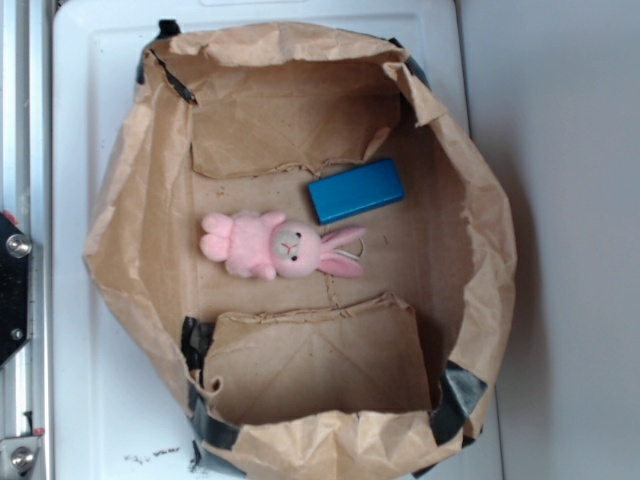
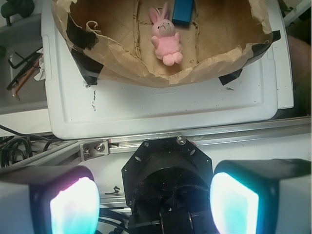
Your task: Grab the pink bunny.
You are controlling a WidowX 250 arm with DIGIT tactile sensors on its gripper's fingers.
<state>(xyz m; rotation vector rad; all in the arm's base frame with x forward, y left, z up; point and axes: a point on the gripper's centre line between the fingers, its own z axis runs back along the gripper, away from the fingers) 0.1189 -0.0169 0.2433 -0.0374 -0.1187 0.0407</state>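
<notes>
The pink bunny (image 1: 275, 246) lies on its back on the floor of an opened brown paper bag (image 1: 130, 250), head to the right, ears pointing right. It also shows in the wrist view (image 2: 165, 37), far ahead at the top of the frame. A blue rectangular block (image 1: 355, 190) lies just up and right of it, not touching. My gripper (image 2: 155, 204) is open and empty, its two glowing fingertips (image 2: 73, 207) wide apart, well short of the bag, above the robot's black base. The gripper is out of the exterior view.
The bag sits on a white tray-like lid (image 1: 90, 390) and has raised crumpled walls with black tape (image 1: 455, 400) at the corners. Two folded flaps (image 1: 315, 365) lie inside. A metal rail (image 2: 195, 139) and cables (image 2: 19, 78) lie near the base.
</notes>
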